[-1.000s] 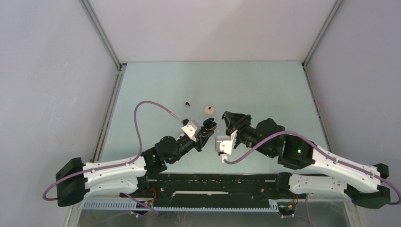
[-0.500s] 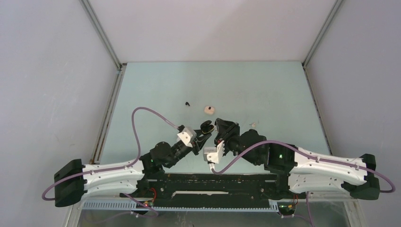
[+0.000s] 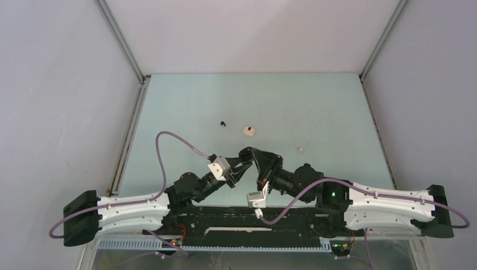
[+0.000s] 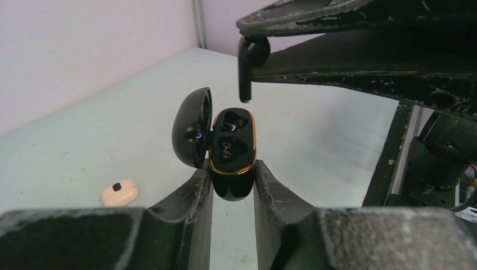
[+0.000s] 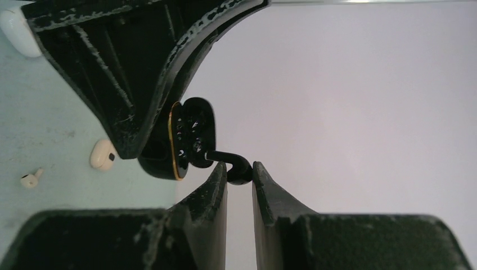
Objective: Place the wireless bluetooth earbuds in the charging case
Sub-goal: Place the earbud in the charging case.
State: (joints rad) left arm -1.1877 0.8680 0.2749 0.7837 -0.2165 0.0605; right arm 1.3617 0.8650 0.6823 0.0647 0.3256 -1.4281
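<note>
My left gripper (image 4: 233, 175) is shut on an open black charging case (image 4: 232, 147) with a gold rim, lid swung to the left, both sockets showing. My right gripper (image 5: 240, 171) is shut on a black earbud (image 5: 232, 165), its stem pointing at the case (image 5: 188, 138) and almost touching it. In the left wrist view the earbud (image 4: 247, 63) hangs just above the case's upper socket. In the top view both grippers (image 3: 243, 160) (image 3: 254, 154) meet near the table's front middle.
A beige-pink case (image 3: 248, 130) lies on the table behind the grippers, also in the left wrist view (image 4: 120, 193). A small black earbud (image 3: 223, 122) lies to its left. A white earbud (image 3: 302, 148) lies to the right. A white case (image 5: 16, 27) shows at the right wrist view's corner.
My right gripper has moved left and nearer with the black earbud, up to the case. My left gripper has drawn back slightly. The white earbud on the table is now uncovered.
</note>
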